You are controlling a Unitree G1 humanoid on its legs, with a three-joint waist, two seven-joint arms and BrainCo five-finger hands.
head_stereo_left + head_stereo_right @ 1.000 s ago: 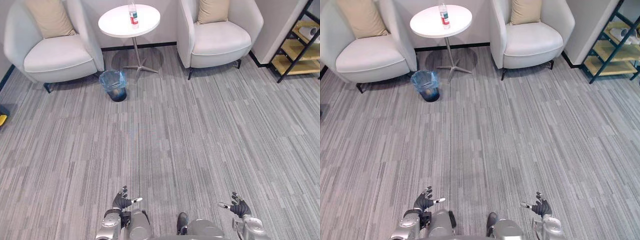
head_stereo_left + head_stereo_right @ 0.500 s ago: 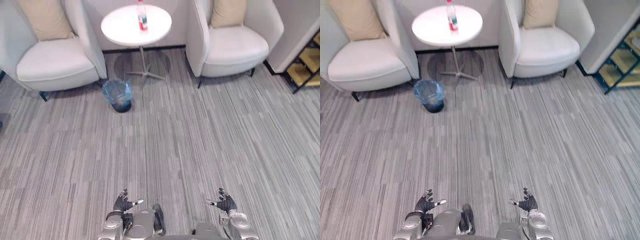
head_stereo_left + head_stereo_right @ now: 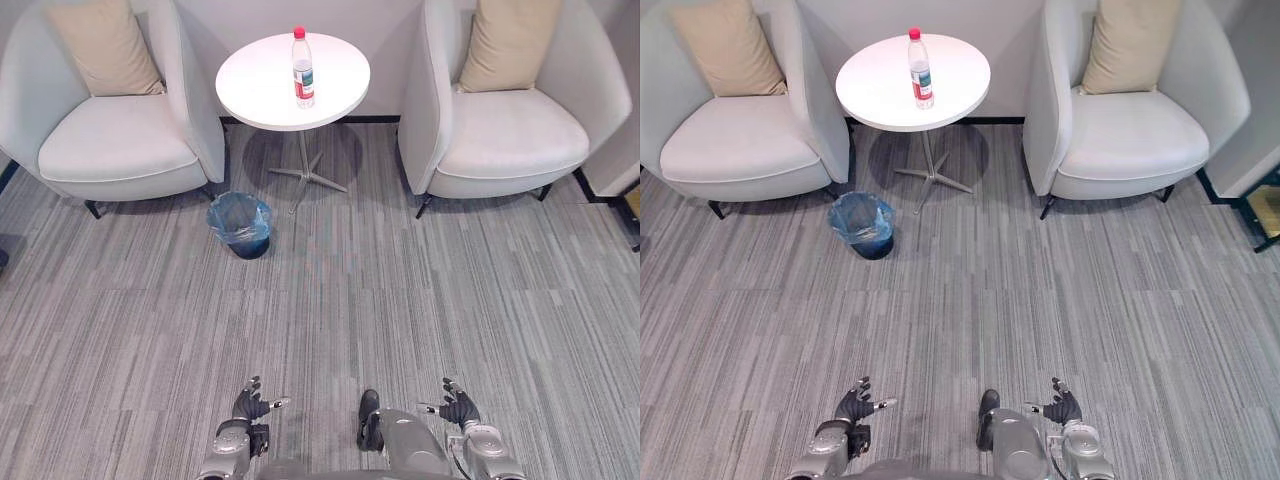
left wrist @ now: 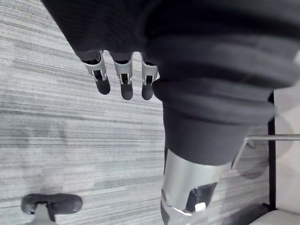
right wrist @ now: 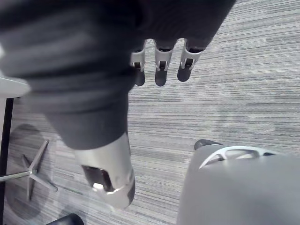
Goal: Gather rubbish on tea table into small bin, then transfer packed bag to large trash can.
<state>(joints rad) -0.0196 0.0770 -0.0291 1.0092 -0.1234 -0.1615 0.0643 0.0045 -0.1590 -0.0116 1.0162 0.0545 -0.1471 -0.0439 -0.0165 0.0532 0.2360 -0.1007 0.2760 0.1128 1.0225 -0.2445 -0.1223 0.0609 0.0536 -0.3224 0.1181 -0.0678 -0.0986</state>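
Nearest, the left hand (image 3: 250,405) and the right hand (image 3: 458,408) hang low over the grey carpeted floor (image 3: 330,300), each with its fingers spread and relaxed, holding nothing. Farther off, the small bin (image 3: 240,223), lined with a blue bag, stands on the floor near the front corner of the left armchair (image 3: 115,140). Beyond it, a clear bottle (image 3: 302,68) with a red cap stands upright near the middle of the round white surface (image 3: 255,75), with the right armchair (image 3: 510,135) on its other side.
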